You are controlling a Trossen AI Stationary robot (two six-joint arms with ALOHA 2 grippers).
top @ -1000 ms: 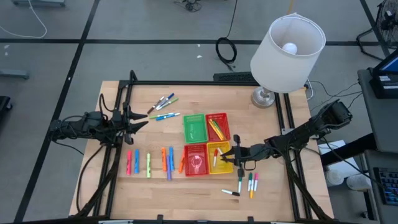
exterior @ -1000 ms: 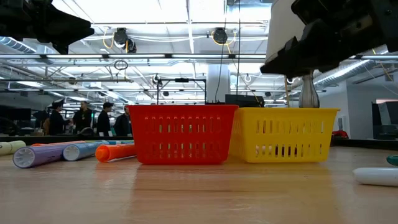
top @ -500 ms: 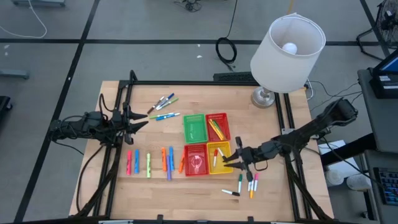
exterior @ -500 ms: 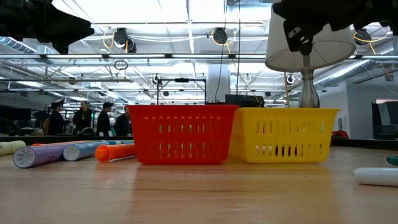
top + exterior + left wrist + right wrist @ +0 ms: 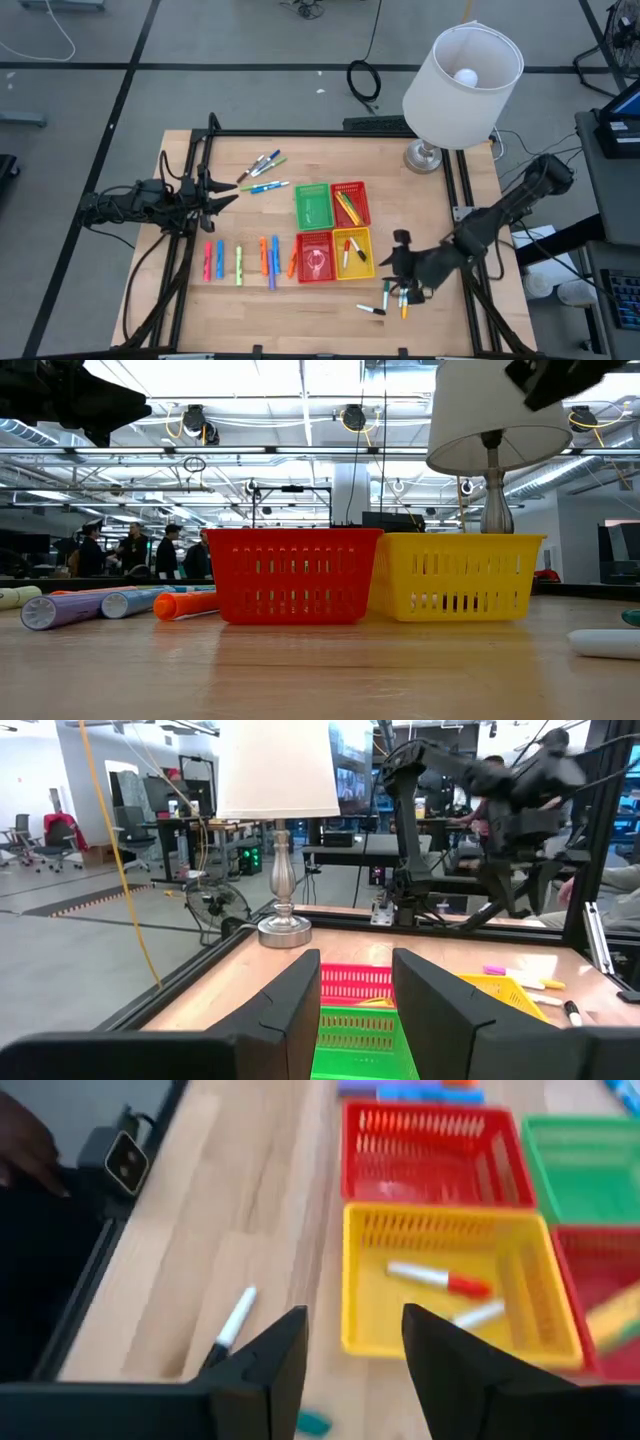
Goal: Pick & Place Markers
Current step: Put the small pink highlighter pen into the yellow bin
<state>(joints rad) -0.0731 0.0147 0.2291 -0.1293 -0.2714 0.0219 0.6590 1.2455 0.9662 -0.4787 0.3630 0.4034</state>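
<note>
Two markers lie in the yellow basket, others scattered on the table; at the basket's four o'clock hovers the right gripper, fingers apart and empty, while the left gripper, fingers parted and empty, waits at the table's nine o'clock.

Wooden table carries four baskets, lamp, scattered markers

Pretty bright and even from above, with ceiling lights blown out to white glare in the low view and only soft, short shadows on the tabletop. Unlit bulb inside the lamp shade. Right wrist view smeared with motion blur, especially the yellow basket and red basket; foreground marker soft in the low view.
</note>
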